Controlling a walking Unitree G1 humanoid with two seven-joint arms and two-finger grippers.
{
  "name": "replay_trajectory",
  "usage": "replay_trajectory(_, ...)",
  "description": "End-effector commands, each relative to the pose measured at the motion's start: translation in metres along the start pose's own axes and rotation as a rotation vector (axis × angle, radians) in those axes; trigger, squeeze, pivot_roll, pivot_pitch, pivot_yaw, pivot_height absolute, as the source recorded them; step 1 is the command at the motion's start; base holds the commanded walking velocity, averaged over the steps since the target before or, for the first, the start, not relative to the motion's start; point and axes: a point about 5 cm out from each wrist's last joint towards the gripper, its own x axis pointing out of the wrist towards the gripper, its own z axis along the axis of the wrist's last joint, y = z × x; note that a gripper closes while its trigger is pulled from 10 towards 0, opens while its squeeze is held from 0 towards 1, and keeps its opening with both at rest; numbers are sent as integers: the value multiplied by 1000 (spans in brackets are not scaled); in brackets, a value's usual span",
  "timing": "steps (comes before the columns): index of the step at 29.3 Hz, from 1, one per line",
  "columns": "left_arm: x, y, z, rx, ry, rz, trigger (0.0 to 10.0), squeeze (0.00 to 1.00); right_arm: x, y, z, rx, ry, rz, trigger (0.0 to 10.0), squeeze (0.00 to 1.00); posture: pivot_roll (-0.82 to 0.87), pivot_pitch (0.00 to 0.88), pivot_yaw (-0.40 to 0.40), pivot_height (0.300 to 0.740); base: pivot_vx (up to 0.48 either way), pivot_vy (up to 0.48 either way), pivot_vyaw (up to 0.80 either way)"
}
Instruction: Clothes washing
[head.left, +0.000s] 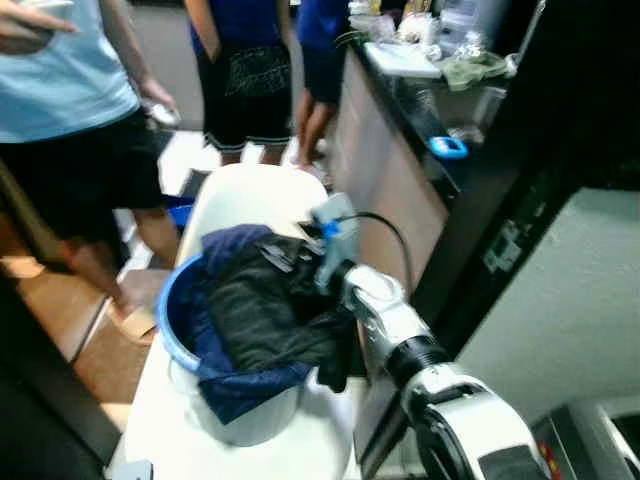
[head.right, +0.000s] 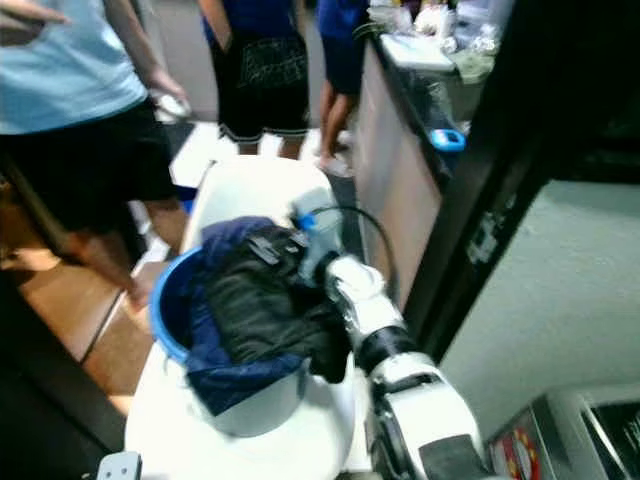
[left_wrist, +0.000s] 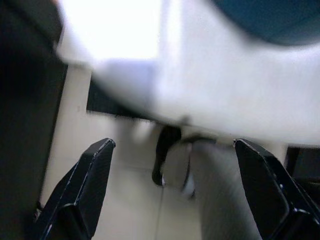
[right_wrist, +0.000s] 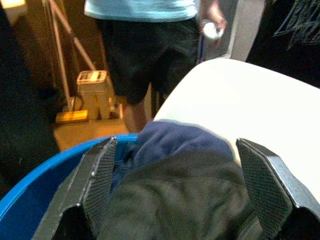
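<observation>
A blue-rimmed bucket (head.left: 166, 300) stands on a white plastic seat (head.left: 250, 195), heaped with clothes. A dark grey-green garment (head.left: 262, 310) lies on top of a navy one (head.left: 232, 246) that spills over the rim. My right arm (head.left: 400, 335) reaches in from the lower right, its wrist at the right side of the heap. In the right wrist view my right gripper (right_wrist: 175, 145) is open, its fingers (right_wrist: 97, 170) spread wide just above the dark garment (right_wrist: 175, 200), holding nothing. My left gripper (left_wrist: 175, 145) is open over pale floor, beneath a blurred white shape.
A person in a light blue shirt (head.left: 70, 80) stands close on the left; two more people (head.left: 250, 70) stand behind the seat. A dark counter (head.left: 410, 110) with clutter and a blue object (head.left: 448, 147) runs along the right. A grey appliance (head.left: 590, 440) sits at the lower right.
</observation>
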Motion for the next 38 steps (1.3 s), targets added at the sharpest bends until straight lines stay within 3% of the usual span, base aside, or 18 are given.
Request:
replay_trajectory(1,-4,0,-10,-7,35,0,10000,0,-4,-3,-6,-6,25,-5,10000,0,195,0,-87,740,0,0,0)
replay_trajectory(6,-4,-1,-11,-12,34,-4,10000,0,-3,1,-9,-84,80,9,10000,0,199,0,-94,740,0,0,0)
replay_trajectory(9,-5,-2,-13,-13,39,-4,10000,0,-4,6,-22,-211,197,47,10000,0,202,0,-98,740,0,0,0)
replay_trajectory(12,-5,-2,-14,-13,40,-3,10000,0,-5,8,-26,-245,233,75,10000,0,202,0,-98,740,0,0,0)
replay_trajectory(14,-6,-3,-15,-13,44,-4,10000,0,-11,13,-39,-319,340,159,10000,0,202,0,-99,740,0,0,0)
replay_trajectory(17,-7,-3,-18,-12,51,-4,10000,0,-15,14,-47,-369,408,181,10000,0,198,0,-98,740,0,0,0)
replay_trajectory(26,-8,-3,-20,-14,55,-7,10000,0,-15,27,-66,-391,489,141,10000,0,196,0,-97,740,0,0,0)
replay_trajectory(31,-9,-3,-22,-10,59,-11,10000,0,-27,32,-84,-513,602,214,10000,0,197,0,-97,740,0,0,0)
replay_trajectory(38,-10,-2,-24,-8,68,-11,10000,0,-30,34,-85,-602,628,281,10000,0,196,0,-98,740,0,0,0)
